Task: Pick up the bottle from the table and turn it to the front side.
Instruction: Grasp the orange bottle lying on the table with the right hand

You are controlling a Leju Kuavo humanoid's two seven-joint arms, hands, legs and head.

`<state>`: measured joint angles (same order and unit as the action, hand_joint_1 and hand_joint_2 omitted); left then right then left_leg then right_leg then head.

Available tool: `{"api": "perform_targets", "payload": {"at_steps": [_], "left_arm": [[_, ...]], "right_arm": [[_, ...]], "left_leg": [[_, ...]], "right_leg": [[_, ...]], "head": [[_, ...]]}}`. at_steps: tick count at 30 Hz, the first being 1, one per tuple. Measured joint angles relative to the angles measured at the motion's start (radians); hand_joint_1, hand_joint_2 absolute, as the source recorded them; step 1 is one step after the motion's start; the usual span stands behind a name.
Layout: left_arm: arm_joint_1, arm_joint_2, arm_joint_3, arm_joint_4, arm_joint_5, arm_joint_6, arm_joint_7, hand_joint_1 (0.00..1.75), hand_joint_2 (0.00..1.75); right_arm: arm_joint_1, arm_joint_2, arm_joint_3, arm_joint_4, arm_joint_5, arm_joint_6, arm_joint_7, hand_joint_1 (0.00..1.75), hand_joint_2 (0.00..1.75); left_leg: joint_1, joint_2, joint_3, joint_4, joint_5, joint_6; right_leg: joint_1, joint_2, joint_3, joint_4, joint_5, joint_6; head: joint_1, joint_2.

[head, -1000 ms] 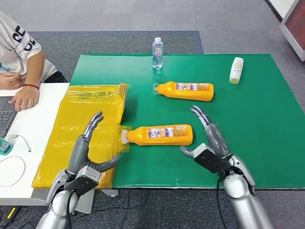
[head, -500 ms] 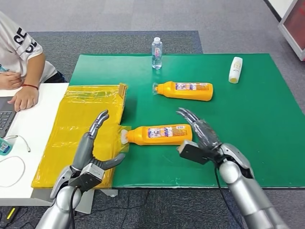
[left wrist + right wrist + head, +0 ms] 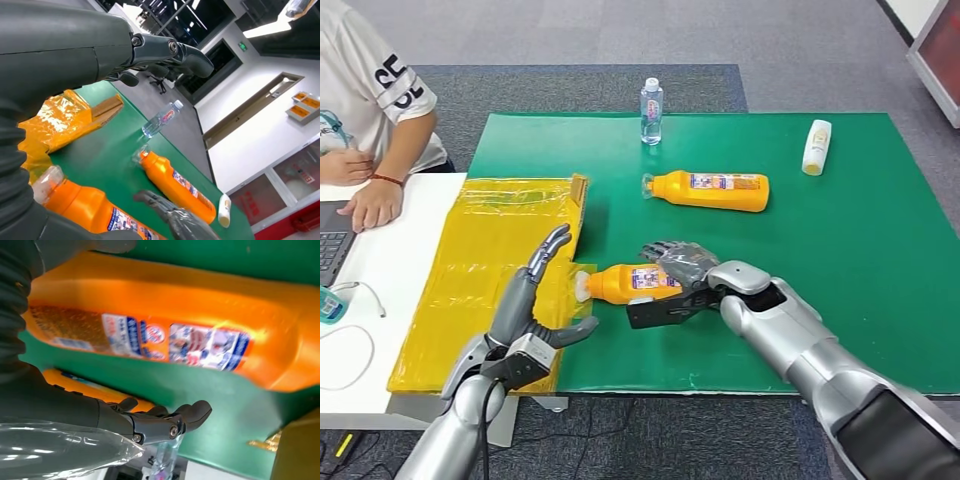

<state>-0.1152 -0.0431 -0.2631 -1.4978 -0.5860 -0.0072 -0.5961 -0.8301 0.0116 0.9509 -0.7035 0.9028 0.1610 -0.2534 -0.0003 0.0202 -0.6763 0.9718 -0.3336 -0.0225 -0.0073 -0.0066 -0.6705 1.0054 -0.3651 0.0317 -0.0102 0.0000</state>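
On a green mat (image 3: 848,250) spread over the table, the robot's right hand (image 3: 675,285) reaches across the near orange bottle (image 3: 622,283), which lies on its side with its clear cap pointing toward a yellow plastic bag (image 3: 493,270). The fingers (image 3: 663,250) arch over the bottle's far side while the thumb sits along its near side; from the head view the bottle's base end is hidden under the hand, and whether the fingers have actually tightened on it cannot be told. The right wrist view shows the bottle's printed label (image 3: 170,342) facing the palm, with the bottle resting on the green surface and the hand's dark fingers (image 3: 166,422) extended beyond it.

The left hand (image 3: 527,325) hovers above the yellow bag just beside the bottle's cap, fingers spread and holding nothing; in the left wrist view the cap and orange shoulder of the near bottle (image 3: 75,205) lie close below the wrist.

A second orange bottle (image 3: 712,190) lies on its side farther back on the mat, parallel to the first and well apart from both hands. Behind it, at the mat's far edge, stands a small clear water bottle (image 3: 650,98), upright. A small white bottle (image 3: 816,147) lies near the far right of the mat.

At the left, a person in a white printed shirt (image 3: 373,100) sits at a white table (image 3: 373,290), one hand resting beside a laptop (image 3: 331,240)
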Motion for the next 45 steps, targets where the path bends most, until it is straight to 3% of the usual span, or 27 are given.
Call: {"api": "perform_targets", "payload": {"at_steps": [11,19,32,45], "left_arm": [[-0.022,0.000,-0.009,0.030,0.002,-0.002,-0.001,0.00,1.75],[-0.020,0.002,-0.009,0.034,0.008,-0.003,-0.002,0.00,1.75],[-0.008,0.003,-0.009,0.034,0.008,-0.003,-0.002,0.00,1.75],[-0.010,0.006,-0.004,0.035,0.002,-0.002,-0.001,0.00,1.75]], "right_arm": [[-0.034,0.069,0.073,0.125,-0.008,0.034,0.031,0.00,1.75],[-0.045,0.083,0.085,0.176,0.017,-0.009,0.133,0.00,1.75],[-0.053,0.085,0.038,0.203,0.069,-0.037,0.200,0.00,1.75],[-0.101,0.096,0.020,0.272,0.144,0.177,0.253,0.00,1.75]], "left_leg": [[0.000,0.000,0.000,0.000,0.000,0.000],[0.000,0.000,0.000,0.000,0.000,0.000],[0.000,0.000,0.000,0.000,0.000,0.000],[0.000,0.000,0.000,0.000,0.000,0.000]], "right_leg": [[0.000,0.000,0.000,0.000,0.000,0.000],[0.000,0.000,0.000,0.000,0.000,0.000],[0.000,0.000,0.000,0.000,0.000,0.000],[0.000,0.000,0.000,0.000,0.000,0.000]], "head": [[0.000,0.000],[0.000,0.000],[0.000,0.000],[0.000,0.000]]}}
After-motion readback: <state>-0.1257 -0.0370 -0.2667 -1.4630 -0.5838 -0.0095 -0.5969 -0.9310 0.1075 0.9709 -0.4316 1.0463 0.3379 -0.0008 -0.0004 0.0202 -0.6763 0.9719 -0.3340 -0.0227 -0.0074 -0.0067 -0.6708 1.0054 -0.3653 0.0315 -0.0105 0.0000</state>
